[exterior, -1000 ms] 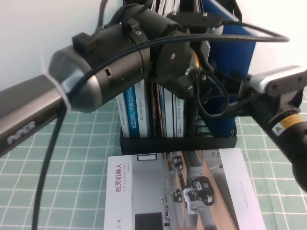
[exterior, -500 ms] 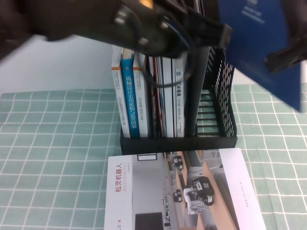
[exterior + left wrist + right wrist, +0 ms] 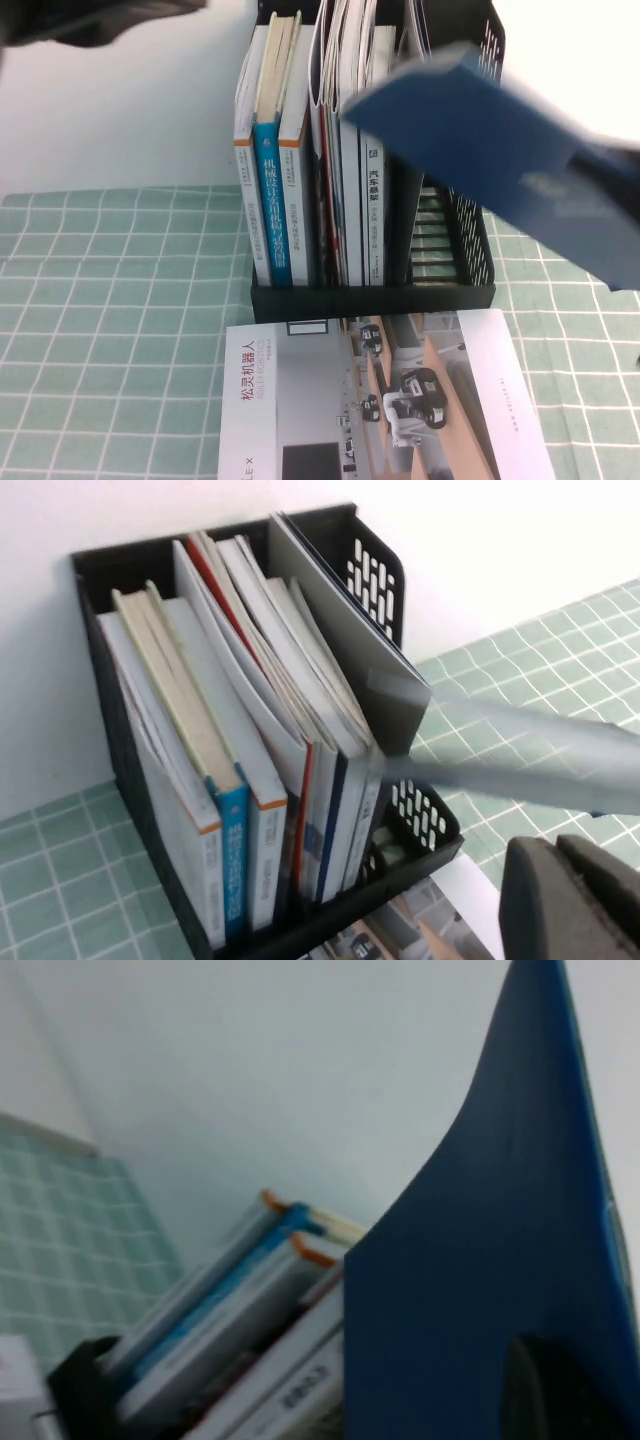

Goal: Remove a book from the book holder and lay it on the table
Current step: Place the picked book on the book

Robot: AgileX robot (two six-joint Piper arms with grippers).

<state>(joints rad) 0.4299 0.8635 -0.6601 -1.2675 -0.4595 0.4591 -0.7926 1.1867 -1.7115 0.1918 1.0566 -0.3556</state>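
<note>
And there it was, the book (image 3: 480, 140) up in the air and clear of the book holder (image 3: 370, 298), hanging tilted with its far corner dipping toward the rack's tops and its near end carried off to the right. The right gripper (image 3: 603, 168) was clamped on that near end, a dark bar across the blue cover, and from its own wrist camera the navy sheet (image 3: 480, 1260) filled the right part of the frame with one dark finger (image 3: 560, 1395) pressed against it. Below that gripper and across toward the other arm's side stood the holder, upright on the table (image 3: 120, 300), its compartment nearest the gripper showing only bare slotted walls. The compartments further from the gripper were packed with upright volumes, the cyan-spined book (image 3: 270, 210) among them. In front of the rack's low lip, below the raised book, a white brochure (image 3: 480, 400) lay flat on the checked cloth, touching or all but touching the lip. The left gripper (image 3: 570, 905) hung high, above and in front of the holder (image 3: 130, 560), looking down on the book tops; whether it was apart or together, could not tell. Between it and the rack the lifted book (image 3: 520, 770) cut across as a grey-blue streak. In the high view, that arm was only a dark blur (image 3: 90, 15) well away from the right gripper.
</note>
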